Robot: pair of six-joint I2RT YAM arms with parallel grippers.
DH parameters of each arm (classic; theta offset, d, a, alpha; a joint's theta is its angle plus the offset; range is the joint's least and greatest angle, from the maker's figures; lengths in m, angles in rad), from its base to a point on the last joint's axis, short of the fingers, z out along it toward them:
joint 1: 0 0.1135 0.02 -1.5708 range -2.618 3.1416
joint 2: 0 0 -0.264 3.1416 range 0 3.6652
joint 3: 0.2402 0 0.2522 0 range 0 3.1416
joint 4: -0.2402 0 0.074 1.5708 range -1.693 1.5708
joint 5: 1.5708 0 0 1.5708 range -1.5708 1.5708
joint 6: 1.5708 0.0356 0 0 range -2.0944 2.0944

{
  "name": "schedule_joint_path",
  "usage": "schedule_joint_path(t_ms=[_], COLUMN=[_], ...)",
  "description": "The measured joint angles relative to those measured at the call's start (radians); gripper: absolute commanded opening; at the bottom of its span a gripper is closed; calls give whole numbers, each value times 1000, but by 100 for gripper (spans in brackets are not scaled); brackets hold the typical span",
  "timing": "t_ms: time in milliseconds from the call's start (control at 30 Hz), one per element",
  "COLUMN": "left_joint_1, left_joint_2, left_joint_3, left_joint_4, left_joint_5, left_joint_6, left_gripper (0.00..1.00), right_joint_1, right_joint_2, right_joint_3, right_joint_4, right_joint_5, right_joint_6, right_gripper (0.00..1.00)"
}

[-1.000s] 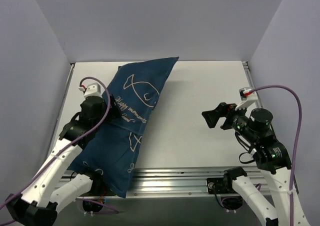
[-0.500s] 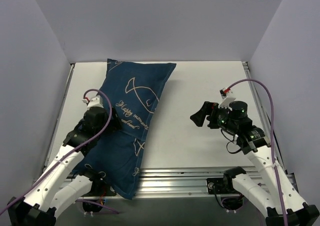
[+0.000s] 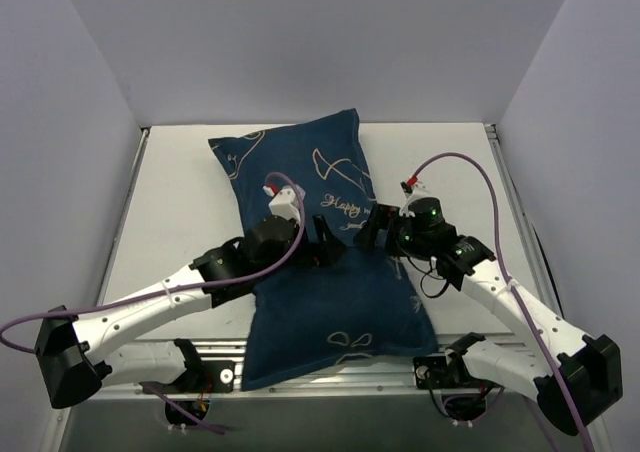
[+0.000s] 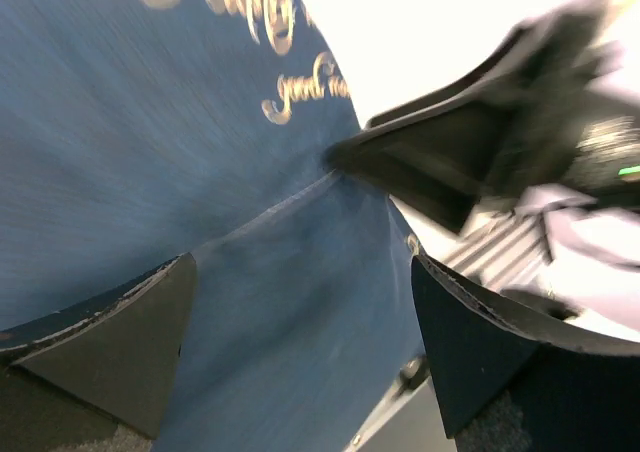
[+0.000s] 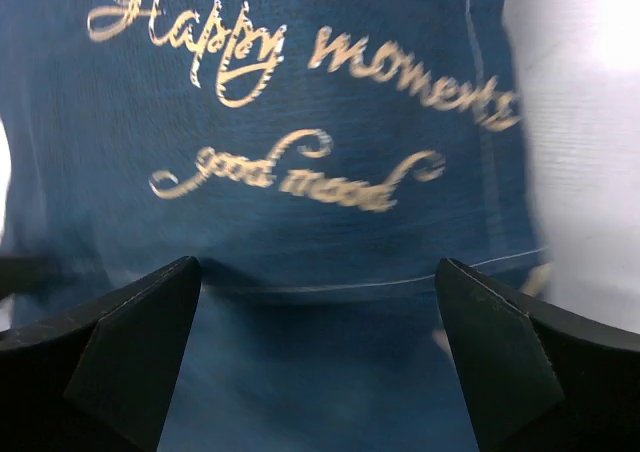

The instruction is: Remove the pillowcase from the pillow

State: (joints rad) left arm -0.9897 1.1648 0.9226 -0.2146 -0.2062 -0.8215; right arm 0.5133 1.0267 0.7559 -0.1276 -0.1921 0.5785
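Note:
The navy pillowcase (image 3: pixel 340 302) with white line drawings lies lengthwise down the middle of the table, its near end over the front rail. The white pillow is hidden inside it. My left gripper (image 3: pixel 328 244) is open just above the cover's middle; in the left wrist view (image 4: pixel 300 342) blue fabric (image 4: pixel 150 152) fills the gap between its fingers. My right gripper (image 3: pixel 368 234) is open at the cover's right edge, close to the left one. In the right wrist view (image 5: pixel 320 342) it hovers over the script lettering and a seam of the pillowcase (image 5: pixel 300 102).
The white table (image 3: pixel 170 202) is boxed in by grey walls at the back and both sides. A ribbed metal rail (image 4: pixel 495 247) runs along the front edge. The right gripper's black body (image 4: pixel 450 162) sits close in front of the left wrist camera.
The pillowcase swung from the left side to the table's middle. My left arm moved right with it. My right arm moved left to the cover's right edge.

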Motion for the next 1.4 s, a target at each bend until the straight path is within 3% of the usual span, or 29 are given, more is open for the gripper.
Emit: schedule_joint_path(t_ms=[133, 267, 433, 567, 700, 900, 1100, 1267, 1400], left_joint_1=[-2, 112, 367, 437, 438, 371, 193, 139, 123], left_joint_2=[-48, -119, -71, 73, 204, 130, -70, -254, -286], left_joint_3=[106, 125, 72, -22, -116, -296, -332, -299, -178], left_joint_4=[-60, -119, -101, -26, 78, 259, 100, -109, -206], left_joint_5=[-116, -218, -174, -68, 33, 15, -75, -111, -132], left_joint_6=[44, 102, 126, 100, 23, -103, -137, -109, -58], left_gripper=[96, 96, 96, 96, 97, 97, 97, 97, 97], right_joint_1=[0, 0, 0, 1, 8, 11, 14, 39, 52], right_joint_2=[15, 17, 52, 121, 238, 430, 571, 587, 538], right_joint_3=[18, 33, 35, 36, 58, 196, 372, 483, 511], right_joint_4=[-3, -2, 8, 48, 98, 119, 143, 120, 61], right_joint_5=[74, 125, 147, 146, 130, 135, 148, 210, 296], right_joint_6=[2, 2, 6, 6, -3, -72, -150, -196, -220], right_gripper=[99, 99, 99, 99, 99, 98, 99, 100, 100])
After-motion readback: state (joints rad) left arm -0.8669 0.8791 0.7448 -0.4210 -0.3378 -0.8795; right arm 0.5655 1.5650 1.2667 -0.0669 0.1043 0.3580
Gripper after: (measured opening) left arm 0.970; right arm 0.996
